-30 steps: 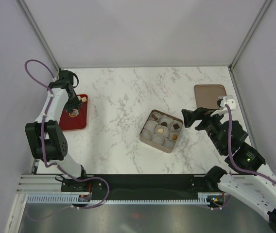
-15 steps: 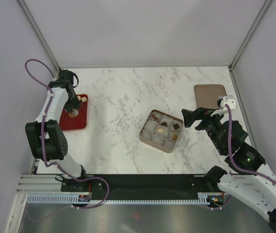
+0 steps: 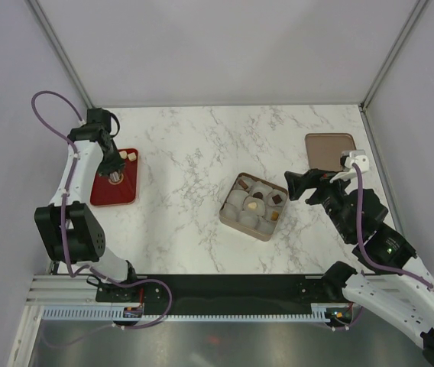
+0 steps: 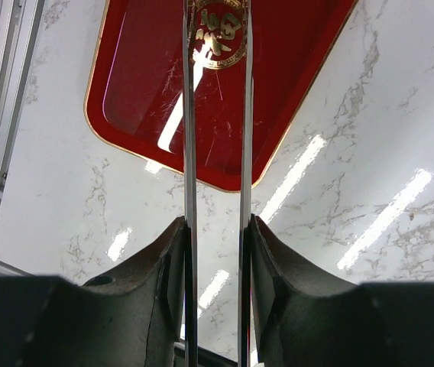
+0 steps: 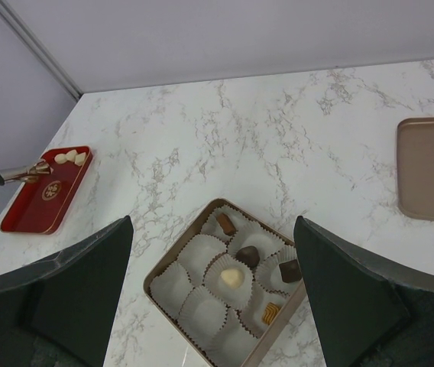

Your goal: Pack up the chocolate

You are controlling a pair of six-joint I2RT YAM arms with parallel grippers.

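Hovering over the red tray (image 3: 125, 196), left jaws nearly meet; right jaws gape beside the box (image 3: 225, 216).

Worktop (image 3: 202, 153) before me: white marble pattern, grey veins, glossy. Long bright streaks of overhead light (image 4: 385, 220) mirrored on it. Plain pale lilac-grey walls (image 3: 225, 46) on three sides of me. Slanted metal corner posts (image 3: 59, 53) at back left, back right. Black strip (image 3: 225, 284) and slotted aluminium rail (image 3: 56, 294) along near edge.

Open marble (image 3: 179, 176) between red tray (image 3: 118, 196) and box (image 3: 229, 199); right fingers (image 3: 296, 180) just beside box
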